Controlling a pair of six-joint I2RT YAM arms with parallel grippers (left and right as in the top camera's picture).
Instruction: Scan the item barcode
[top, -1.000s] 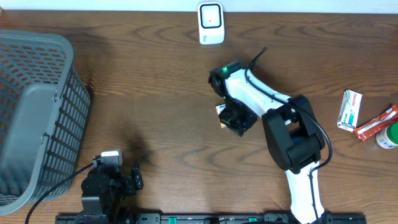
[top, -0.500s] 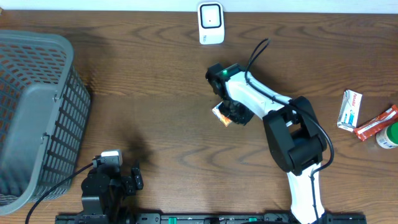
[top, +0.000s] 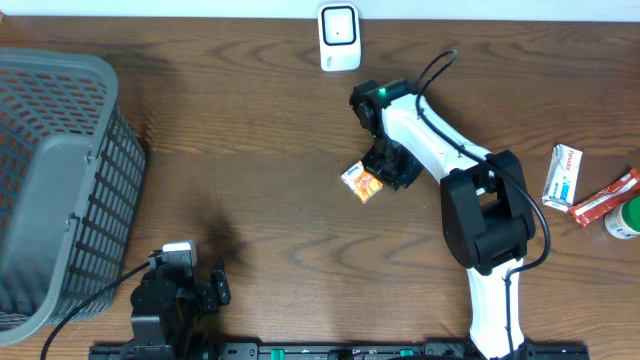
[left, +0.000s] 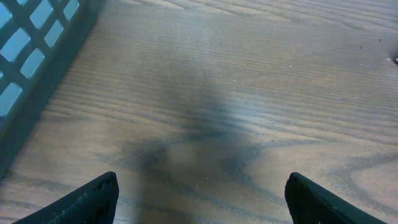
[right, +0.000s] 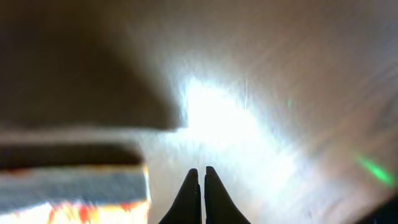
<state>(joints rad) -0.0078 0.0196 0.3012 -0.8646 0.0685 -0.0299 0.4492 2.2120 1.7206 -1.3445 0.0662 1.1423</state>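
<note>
Right pincer (top: 386, 168) is pinched shut with nothing between its fingers, seen clearly in the wrist view (right: 200, 190). The orange-and-white packet (top: 362, 181) lies on the wooden surface (top: 260, 130) just left of that pincer; can't tell if they touch. The white scanner (top: 339, 37) stands at the far edge, well apart from the packet. Left pincer (left: 200, 200) is wide and holds nothing, well above bare wood near the grey basket (top: 60, 180). A white box (top: 563, 176) and a red packet (top: 603, 198) lie at the far right.
</note>
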